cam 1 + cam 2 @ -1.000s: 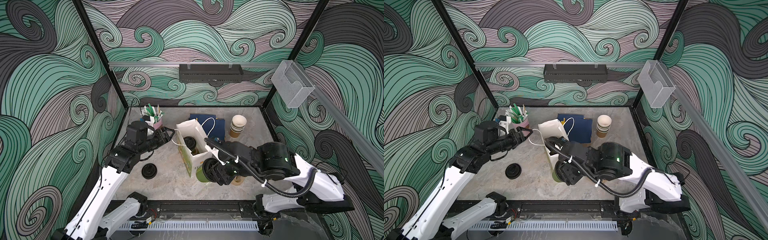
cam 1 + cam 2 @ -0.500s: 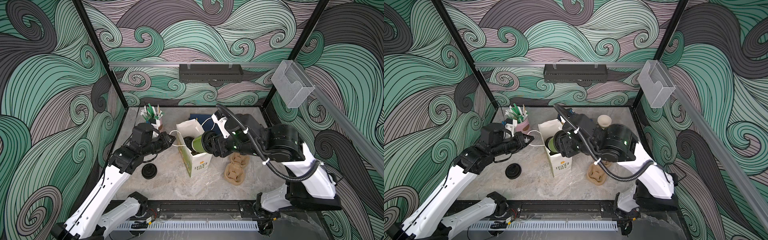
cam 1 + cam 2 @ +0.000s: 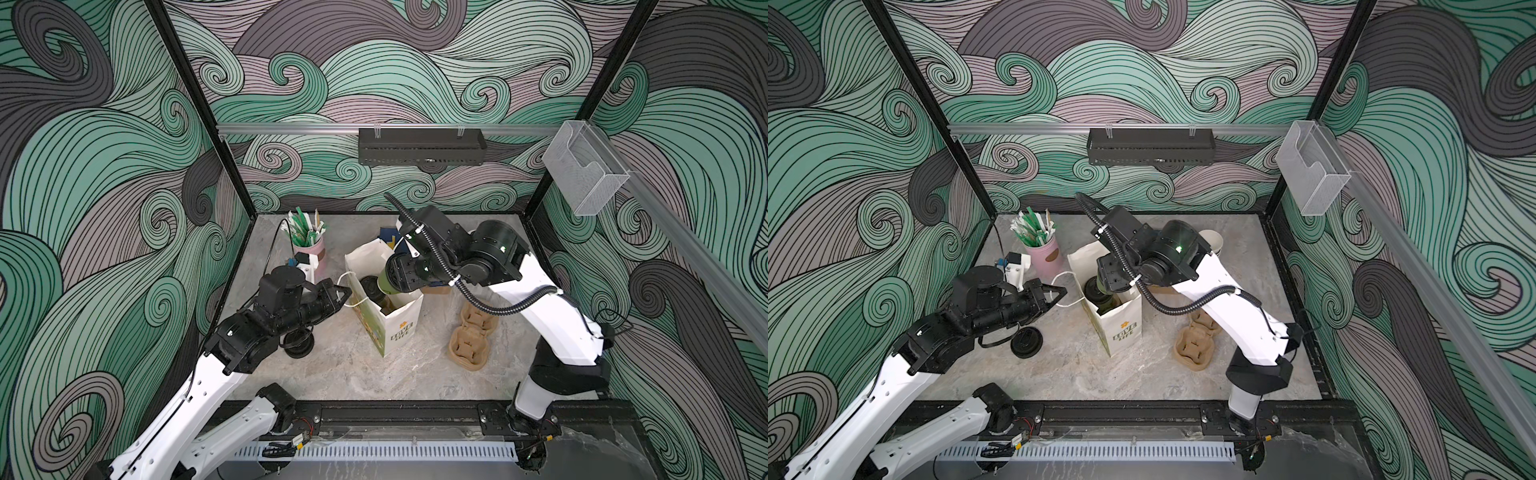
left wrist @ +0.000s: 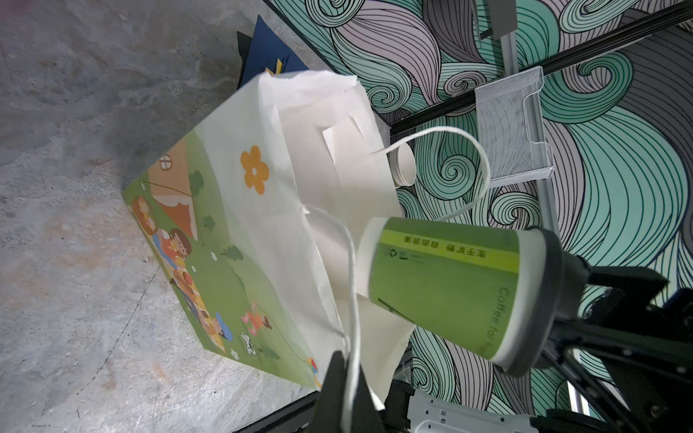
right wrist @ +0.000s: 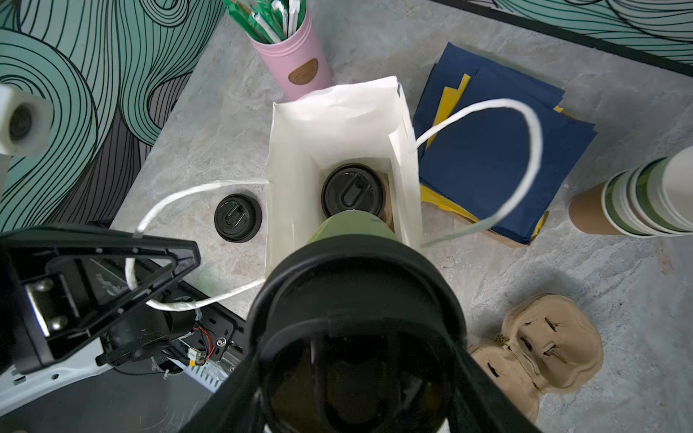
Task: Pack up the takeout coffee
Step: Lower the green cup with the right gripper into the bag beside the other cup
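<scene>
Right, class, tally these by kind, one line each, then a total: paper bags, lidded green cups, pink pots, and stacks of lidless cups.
Paper bags: 1
Lidded green cups: 2, the cup in the bag and the held cup
Pink pots: 1
Stacks of lidless cups: 1
Total: 5

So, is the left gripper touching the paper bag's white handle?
Touching. In the left wrist view, the left gripper is pinched shut on the white handle.
</scene>
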### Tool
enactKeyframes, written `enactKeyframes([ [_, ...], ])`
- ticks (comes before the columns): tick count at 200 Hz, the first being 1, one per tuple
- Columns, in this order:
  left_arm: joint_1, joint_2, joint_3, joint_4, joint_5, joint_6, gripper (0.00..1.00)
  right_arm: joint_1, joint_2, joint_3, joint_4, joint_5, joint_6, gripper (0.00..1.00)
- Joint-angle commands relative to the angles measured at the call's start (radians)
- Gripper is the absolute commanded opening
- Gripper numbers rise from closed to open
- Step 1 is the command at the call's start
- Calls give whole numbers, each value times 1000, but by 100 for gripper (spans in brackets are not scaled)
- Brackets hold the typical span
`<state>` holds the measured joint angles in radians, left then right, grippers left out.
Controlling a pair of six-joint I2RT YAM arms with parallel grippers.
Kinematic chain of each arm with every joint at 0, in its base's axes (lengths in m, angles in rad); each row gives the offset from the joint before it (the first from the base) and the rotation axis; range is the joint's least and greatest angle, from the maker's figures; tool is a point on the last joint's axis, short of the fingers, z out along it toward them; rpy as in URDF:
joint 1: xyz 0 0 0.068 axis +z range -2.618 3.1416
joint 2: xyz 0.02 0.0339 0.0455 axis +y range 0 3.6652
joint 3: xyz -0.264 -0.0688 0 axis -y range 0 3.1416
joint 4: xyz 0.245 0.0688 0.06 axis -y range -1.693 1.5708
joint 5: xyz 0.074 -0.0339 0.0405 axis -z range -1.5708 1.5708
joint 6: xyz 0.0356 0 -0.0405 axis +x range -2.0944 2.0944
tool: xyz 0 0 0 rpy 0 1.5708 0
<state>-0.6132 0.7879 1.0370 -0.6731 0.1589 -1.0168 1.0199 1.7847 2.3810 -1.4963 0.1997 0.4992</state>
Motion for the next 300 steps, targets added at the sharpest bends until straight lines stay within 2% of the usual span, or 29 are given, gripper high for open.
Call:
enactKeyframes([
  [1,-43,1,4,-8,-58,-39,0,-2,43,59,-108,-23,-23,58],
  [56,-115,-9,3,-11,-149,-63,0,-1,109,57,-156,-15,-46,58],
  [90,-120,-9,7,-6,-215,-62,18,-2,157,51,-156,-29,-63,58],
  [117,-120,-8,11,21,-278,-49,23,-1,196,53,-156,-36,-67,59],
  [138,-120,-4,11,29,-293,-41,23,-1,216,63,-156,-37,-69,59],
  [208,-119,9,8,27,-282,-39,10,-18,243,17,-156,-63,-53,59],
  [300,-119,10,4,28,-274,-40,5,-29,264,-29,-143,-102,-59,59],
])
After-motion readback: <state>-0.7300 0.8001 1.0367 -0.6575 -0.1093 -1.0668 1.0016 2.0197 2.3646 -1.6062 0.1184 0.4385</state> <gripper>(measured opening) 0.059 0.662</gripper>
